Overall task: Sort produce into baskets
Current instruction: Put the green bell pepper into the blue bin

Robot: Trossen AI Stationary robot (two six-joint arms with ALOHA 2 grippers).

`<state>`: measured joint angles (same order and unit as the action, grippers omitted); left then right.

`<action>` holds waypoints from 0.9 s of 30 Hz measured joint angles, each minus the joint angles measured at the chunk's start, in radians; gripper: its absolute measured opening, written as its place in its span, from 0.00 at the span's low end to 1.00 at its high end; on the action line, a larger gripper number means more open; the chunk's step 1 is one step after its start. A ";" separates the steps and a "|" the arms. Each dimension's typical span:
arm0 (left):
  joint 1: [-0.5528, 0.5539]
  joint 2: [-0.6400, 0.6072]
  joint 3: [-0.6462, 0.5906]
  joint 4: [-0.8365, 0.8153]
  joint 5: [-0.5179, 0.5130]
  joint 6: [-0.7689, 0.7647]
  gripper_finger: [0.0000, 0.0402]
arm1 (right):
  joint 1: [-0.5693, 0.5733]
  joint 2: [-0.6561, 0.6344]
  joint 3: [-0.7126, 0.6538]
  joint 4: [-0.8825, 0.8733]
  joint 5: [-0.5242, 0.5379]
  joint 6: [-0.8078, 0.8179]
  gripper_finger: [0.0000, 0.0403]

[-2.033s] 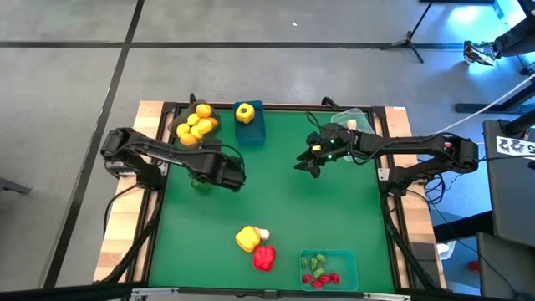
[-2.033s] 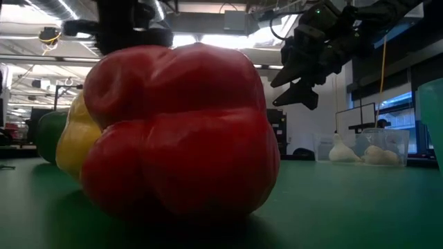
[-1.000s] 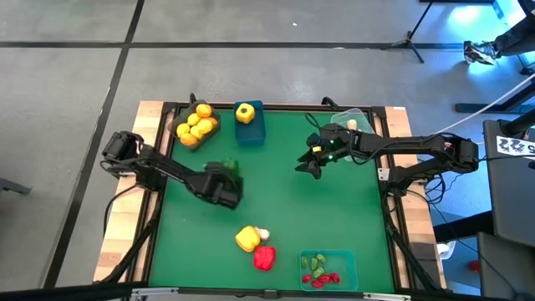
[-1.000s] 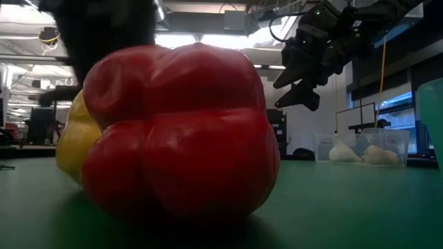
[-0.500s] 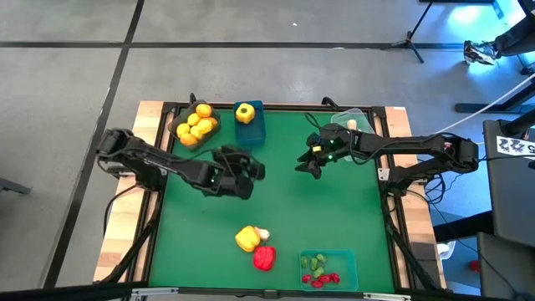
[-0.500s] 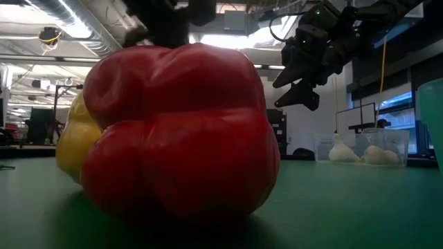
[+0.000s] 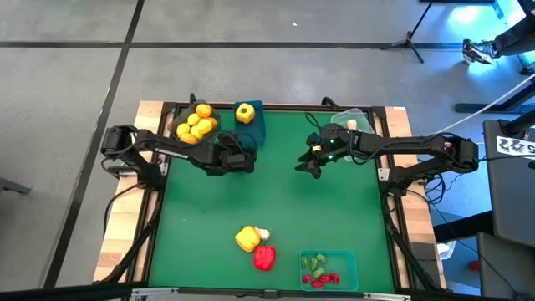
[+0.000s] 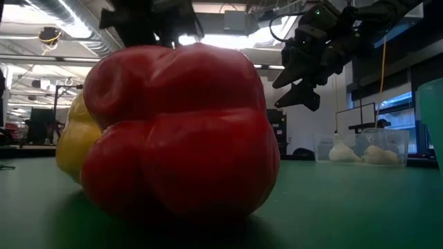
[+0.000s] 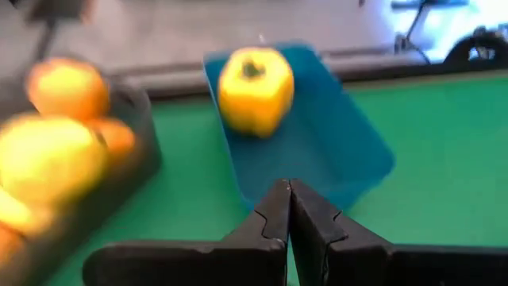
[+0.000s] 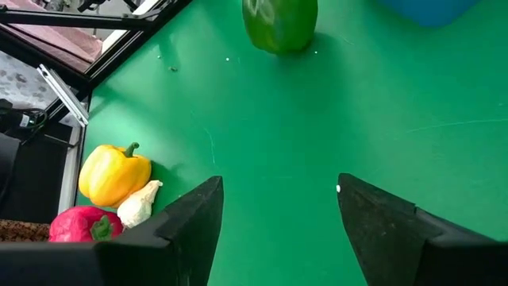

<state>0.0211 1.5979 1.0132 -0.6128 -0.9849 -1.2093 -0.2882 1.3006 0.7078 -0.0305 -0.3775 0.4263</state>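
While the right gripper [image 7: 306,164] hangs spread nearby, the left gripper [image 7: 245,159], fingers pressed together, hovers beside the blue bin [image 7: 251,127].

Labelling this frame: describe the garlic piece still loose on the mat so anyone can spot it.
On the green mat, look near the front edge at the cluster left of the teal bin. The garlic piece is the small white one against the yellow pepper, just above the red pepper; it is the only white thing there.
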 joint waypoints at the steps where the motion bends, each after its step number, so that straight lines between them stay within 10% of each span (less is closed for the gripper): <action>1: 0.005 0.008 -0.011 0.019 0.032 -0.011 0.00 | 0.000 0.000 0.000 0.000 0.000 0.000 0.60; 17: -0.034 0.047 -0.076 0.807 0.648 0.110 0.00 | 0.000 0.000 0.000 0.005 0.001 -0.017 0.60; 27: -0.108 -0.190 -0.064 0.473 0.320 0.420 0.00 | 0.000 0.000 0.000 -0.008 -0.002 -0.042 0.60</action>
<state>-0.0872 1.4082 0.9488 -0.1401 -0.6646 -0.7888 -0.2882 1.3006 0.7082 -0.0388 -0.3794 0.3843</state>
